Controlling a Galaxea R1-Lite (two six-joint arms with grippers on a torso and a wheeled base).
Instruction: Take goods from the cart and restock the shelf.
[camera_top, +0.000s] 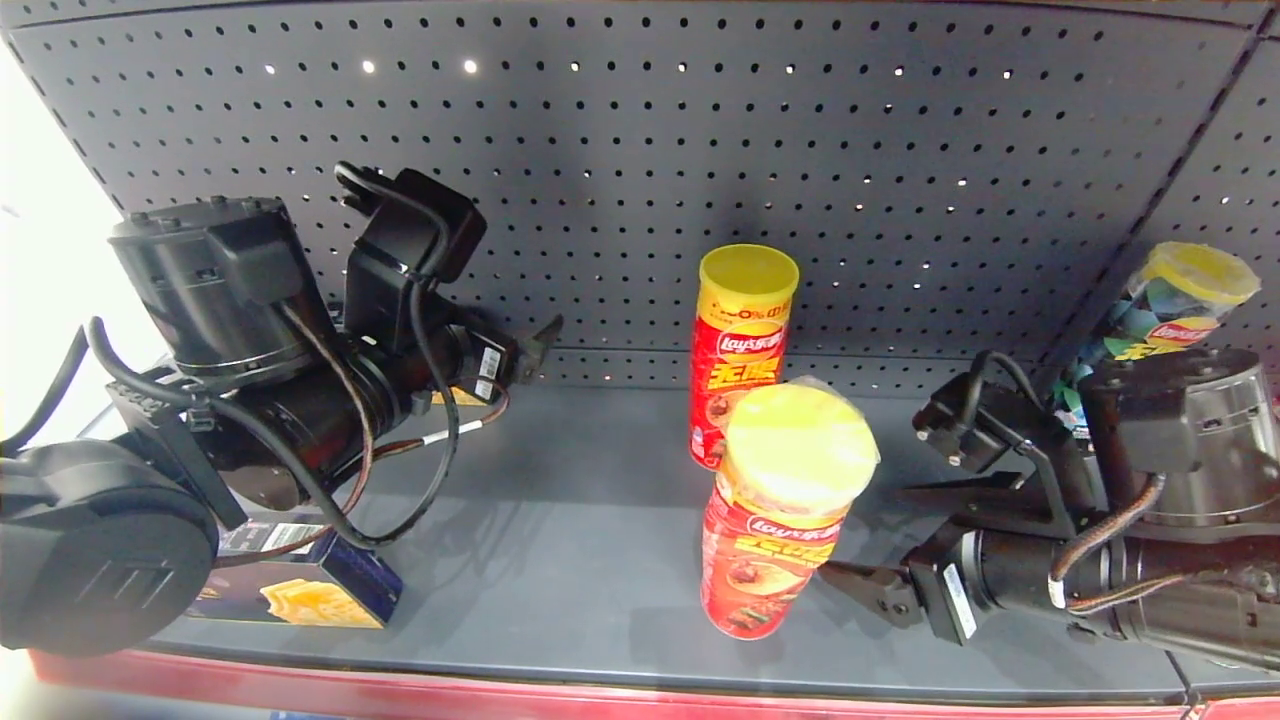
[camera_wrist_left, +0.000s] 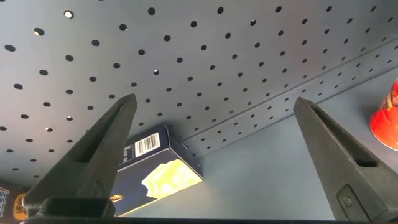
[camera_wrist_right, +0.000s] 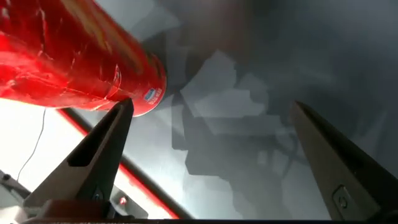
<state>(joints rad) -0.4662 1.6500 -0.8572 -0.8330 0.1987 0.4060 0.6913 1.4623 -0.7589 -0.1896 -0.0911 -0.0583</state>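
Both the left gripper (camera_wrist_left: 214, 99) and right gripper (camera_top: 866, 531) are spread open and empty, and the front chip can (camera_top: 780, 520), standing near the shelf (camera_top: 560, 540) edge just beside the right one, could topple off if nudged.

Logo (camera_top: 751, 346), yellow characters (camera_top: 735, 375) on rear red can (camera_top: 716, 425), barcode (camera_wrist_left: 147, 145) on blue box (camera_wrist_left: 163, 180)

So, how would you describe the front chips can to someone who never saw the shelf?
Find the grey shelf with the pegboard back. A rear can and a front can, both red with yellow lids, stand near its middle. The front can is nearer the red edge, beside the right gripper.
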